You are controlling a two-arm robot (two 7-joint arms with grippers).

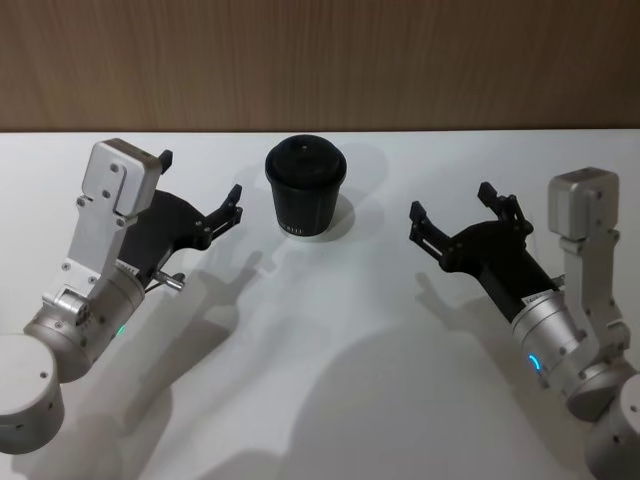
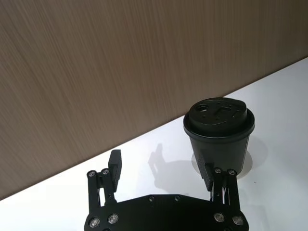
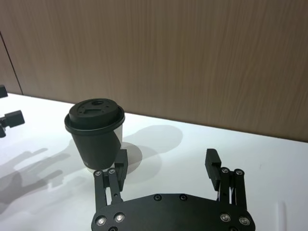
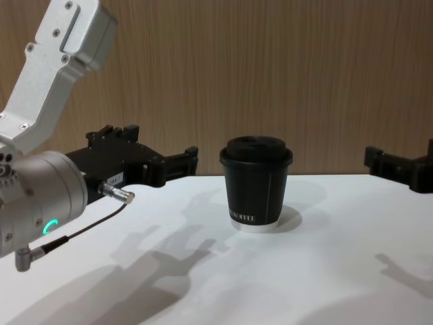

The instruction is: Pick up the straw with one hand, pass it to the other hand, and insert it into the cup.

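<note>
Head view: small black paper cup with a domed black lid [image 1: 305, 190], upright on the white table [image 1: 330, 350], close to the wood-panelled wall [image 1: 320, 60]. Left of the cup and near it, black-fingered left gripper on a silver wrist [image 1: 200, 180], spread wide, holding nothing. Right of the cup and a little farther off, matching right gripper [image 1: 450, 200], likewise spread wide and empty. No thin white straw to be made out against the white surface.

Left wrist view: cup [image 2: 219, 139] just ahead of one finger, fingers well apart, nothing between them.

Right wrist view: cup [image 3: 95, 132] ahead of the finger nearer it. On the far side of the right gripper from the cup, a faint pale bar [image 3: 281, 214] lying flat on the table; possibly the straw, too faint to tell.

Chest view: cup [image 4: 257, 186] standing between the two grippers, both raised above the table.

Judged step: finding and picking up the straw, nothing yet grasped. To do it well: confirm the straw first, then come down from above with fingers astride it. Close gently near one end, leaving the long end free for the handover. Lift level, well clear of the cup.
</note>
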